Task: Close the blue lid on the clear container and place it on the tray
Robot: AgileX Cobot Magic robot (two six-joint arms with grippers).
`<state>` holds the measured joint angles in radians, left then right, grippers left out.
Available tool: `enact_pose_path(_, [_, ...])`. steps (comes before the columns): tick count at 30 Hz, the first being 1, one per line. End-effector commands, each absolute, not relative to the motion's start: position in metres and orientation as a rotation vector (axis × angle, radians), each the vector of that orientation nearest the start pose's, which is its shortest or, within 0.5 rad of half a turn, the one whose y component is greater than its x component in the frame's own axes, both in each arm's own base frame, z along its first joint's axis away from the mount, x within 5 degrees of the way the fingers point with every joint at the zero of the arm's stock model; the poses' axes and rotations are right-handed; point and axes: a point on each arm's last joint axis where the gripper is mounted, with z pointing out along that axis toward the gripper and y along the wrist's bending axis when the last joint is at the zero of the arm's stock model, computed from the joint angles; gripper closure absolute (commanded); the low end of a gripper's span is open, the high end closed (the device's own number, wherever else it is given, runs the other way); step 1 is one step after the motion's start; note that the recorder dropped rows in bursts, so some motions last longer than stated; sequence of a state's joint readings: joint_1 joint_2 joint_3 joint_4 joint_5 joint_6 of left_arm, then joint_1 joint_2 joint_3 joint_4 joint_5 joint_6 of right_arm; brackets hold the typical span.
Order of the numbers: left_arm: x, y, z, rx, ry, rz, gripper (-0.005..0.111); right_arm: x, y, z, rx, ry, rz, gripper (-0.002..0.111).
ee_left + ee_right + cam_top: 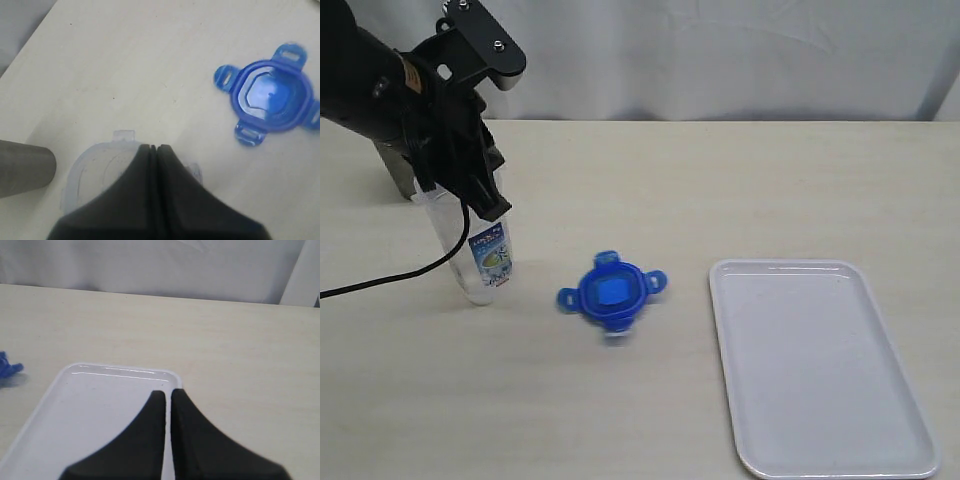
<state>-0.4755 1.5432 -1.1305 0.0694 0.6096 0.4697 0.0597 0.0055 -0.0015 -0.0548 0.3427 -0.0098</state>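
Blue lid (611,292): was tilted and off the table (720,180) with its four flaps spread out, between the container and the tray and touching neither. Its edges looked slightly blurred in the exterior view.
Container (485,262): stood at the left of the table, well apart from the tray. Its mouth was open, its top leaned a little to the left, and its printed label faced the camera.
Left gripper (154,149): hung at the container's open mouth, black fingers clenched tight together with nothing showing between them. Whether the tips touched the clear rim could not be told.
Right gripper (167,392): hovered short of the tray, fingers drawn in to a thin slit, grasping nothing.
Tray (820,380): white, flat on the right of the table, just beside the lid.
Grey cup (22,167): sat near the container, on the side away from the lid, seen in the left wrist view.
Table: pale beige, with a white curtain (720,50) behind it.
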Motion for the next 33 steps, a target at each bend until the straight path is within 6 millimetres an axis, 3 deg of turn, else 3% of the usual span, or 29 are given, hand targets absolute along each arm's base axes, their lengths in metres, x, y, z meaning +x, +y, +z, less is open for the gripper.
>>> enact_pose_path(1, [0.288, -0.146, 0.289, 1.128, 2.177, 0.034, 0.107, 0.054, 0.002, 0.182, -0.103, 1.822, -0.021, 0.104])
enact_pose_path(6, [0.271, -0.138, 0.327, 1.037, 2.052, 0.009, 0.107, 0.054, 0.002, 0.182, -0.103, 1.822, -0.021, 0.104])
enact_pose_path(10, [0.244, -0.126, 0.375, 0.858, 1.882, -0.064, 0.107, 0.054, 0.002, 0.182, -0.103, 1.822, -0.021, 0.104])
enact_pose_path(14, [0.200, -0.105, 0.411, 0.719, 1.660, -0.126, 0.107, 0.054, 0.002, 0.182, -0.103, 1.822, -0.021, 0.104])
enact_pose_path(17, [0.162, -0.086, 0.416, 0.617, 1.525, -0.169, 0.107, 0.054, 0.002, 0.182, -0.103, 1.822, -0.021, 0.104])
enact_pose_path(21, [0.111, -0.057, 0.399, 0.457, 1.299, -0.224, 0.107, 0.054, 0.001, 0.182, -0.113, 1.821, -0.038, 0.104])
enact_pose_path(26, [0.055, -0.024, 0.349, 0.274, 1.092, -0.328, 0.107, 0.055, 0.002, 0.191, -0.114, 1.727, -0.034, 0.104])
enact_pose_path(30, [0.038, -0.013, 0.297, 0.194, 1.087, -0.408, 0.107, 0.056, 0.004, 0.216, -0.095, 1.454, -0.004, 0.104])
enact_pose_path(33, [0.043, -0.015, 0.258, 0.194, 1.162, -0.412, 0.107, 0.053, 0.004, 0.231, -0.065, 1.280, 0.040, 0.104])
